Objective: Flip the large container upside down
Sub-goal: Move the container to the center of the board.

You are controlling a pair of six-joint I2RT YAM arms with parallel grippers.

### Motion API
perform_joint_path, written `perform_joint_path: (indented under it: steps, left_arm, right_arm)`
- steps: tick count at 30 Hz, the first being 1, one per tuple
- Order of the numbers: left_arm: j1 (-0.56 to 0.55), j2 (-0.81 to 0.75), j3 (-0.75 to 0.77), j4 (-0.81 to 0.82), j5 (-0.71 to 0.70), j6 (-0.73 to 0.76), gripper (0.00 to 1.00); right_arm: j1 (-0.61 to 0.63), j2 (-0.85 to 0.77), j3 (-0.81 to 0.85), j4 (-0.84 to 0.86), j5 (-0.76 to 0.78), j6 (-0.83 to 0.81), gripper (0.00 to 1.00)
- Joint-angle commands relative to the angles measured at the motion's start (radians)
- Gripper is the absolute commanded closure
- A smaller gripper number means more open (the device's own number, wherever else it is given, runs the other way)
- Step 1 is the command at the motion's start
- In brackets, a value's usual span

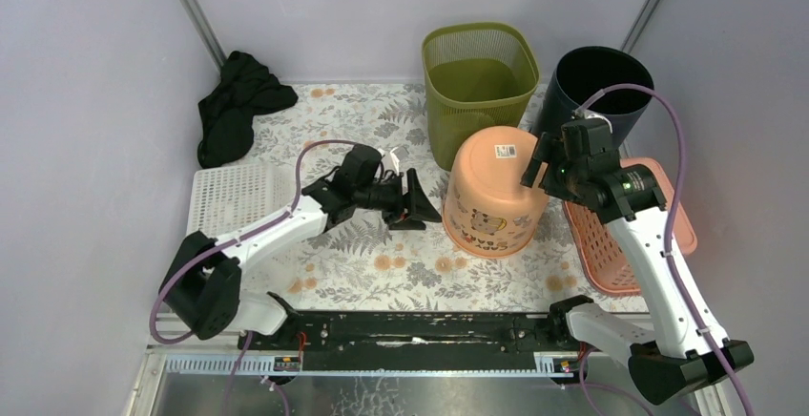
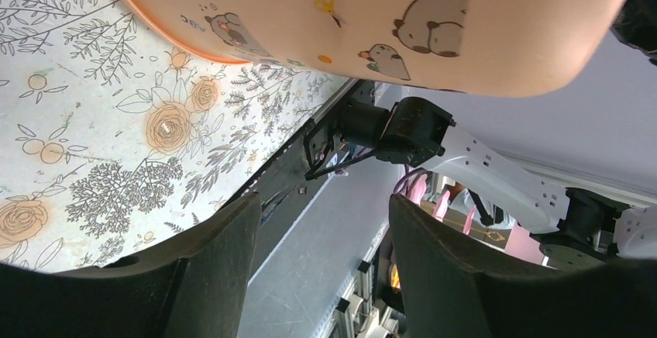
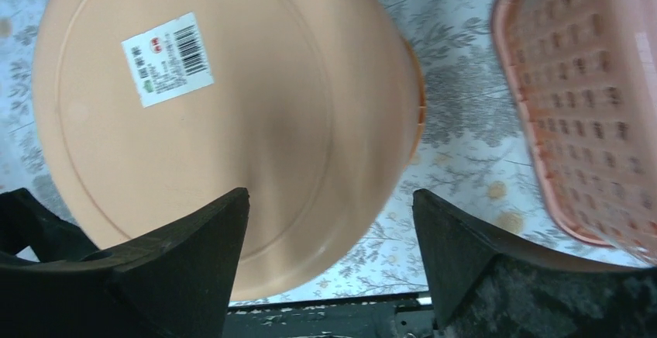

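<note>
Right gripper (image 3: 329,222): jaws wide apart, holding nothing. It hangs over the near-right part of the bucket (image 3: 232,121), whose flat base with its sticker (image 3: 166,59) faces up right under the fingers. Left gripper (image 2: 321,206): jaws also spread and empty, held well above the mat, with the bucket's side wall just ahead of its tips and not between them.

The bucket stands mouth down on the mat (image 1: 382,254), and the step in hand is probably taking hold of it. To do it well, line the right gripper up with the bucket before closing, bring the left one in along its own line, and avoid dragging the rim.

Room is tight for the right gripper:
- pink basket (image 1: 591,235) just to its right
- black bin (image 1: 601,87) just behind it
- green basket (image 1: 477,82) close beyond the bucket

There is open mat on the near side of both grippers, ending at the black rail (image 1: 420,325). The white tray (image 1: 229,197) lies to the left of the left gripper.
</note>
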Motion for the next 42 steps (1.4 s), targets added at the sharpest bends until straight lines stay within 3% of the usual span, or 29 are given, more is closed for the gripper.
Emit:
perform_joint_path:
  steps: [1, 12, 19, 24, 32, 42]
  left_arm:
    - [0.000, -0.044, 0.040, -0.096, -0.040, 0.041, 0.31]
    - [0.001, -0.141, 0.139, -0.221, -0.069, 0.053, 0.31]
    - [0.001, -0.190, 0.199, -0.288, -0.102, 0.051, 0.31]
    - [-0.004, -0.209, 0.229, -0.317, -0.127, 0.053, 0.31]
    - [-0.123, -0.174, 0.358, -0.463, -0.295, 0.117, 0.30]
    - [-0.332, -0.015, 0.498, -0.472, -0.506, 0.103, 0.30]
  right_arm:
    - [-0.007, -0.020, -0.072, 0.140, -0.170, -0.010, 0.20]
    - [-0.007, 0.003, -0.276, 0.424, -0.469, 0.150, 0.22]
    - [0.000, 0.121, -0.273, 0.608, -0.680, 0.193, 0.22]
    - [0.019, 0.206, -0.199, 0.608, -0.754, 0.138, 0.19]
    - [0.019, 0.138, 0.004, 0.317, -0.522, -0.008, 0.11]
    - [0.018, -0.037, 0.135, 0.056, -0.291, -0.016, 0.08]
